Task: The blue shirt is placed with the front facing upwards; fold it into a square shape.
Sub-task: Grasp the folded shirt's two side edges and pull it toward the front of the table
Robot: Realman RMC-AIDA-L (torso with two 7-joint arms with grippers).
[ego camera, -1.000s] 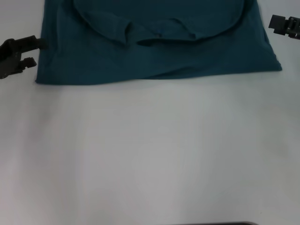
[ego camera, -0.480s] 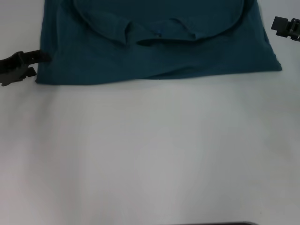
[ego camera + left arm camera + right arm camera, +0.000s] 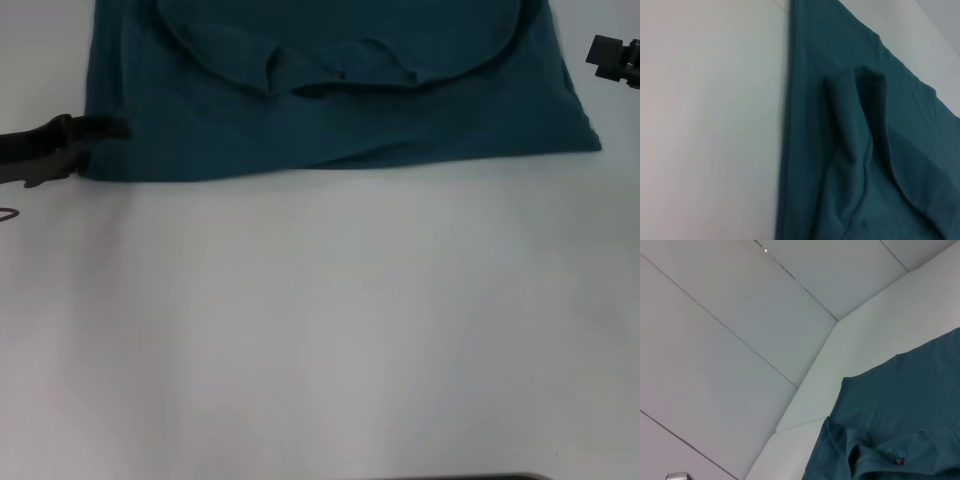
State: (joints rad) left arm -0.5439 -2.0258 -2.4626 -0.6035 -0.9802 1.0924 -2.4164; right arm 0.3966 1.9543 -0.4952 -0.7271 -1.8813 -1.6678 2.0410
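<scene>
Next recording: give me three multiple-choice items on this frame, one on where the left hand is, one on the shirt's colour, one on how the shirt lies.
1. Where is the left hand?
A. at the blue shirt's near left corner
B. over the collar
C. off the shirt to the right

2. What colour is the blue shirt?
A. pale pink
B. dark teal-blue
C. black

3. How does the shirt lie on the white table?
A. spread open in a single layer
B. rolled into a tube
C. folded over, collar on top

Answers: 1 A, its tip reaches onto the fabric edge there; 2 B, the same in all three views; 3 C, a straight doubled edge faces the robot. The right hand sits clear of the shirt's right side.
</scene>
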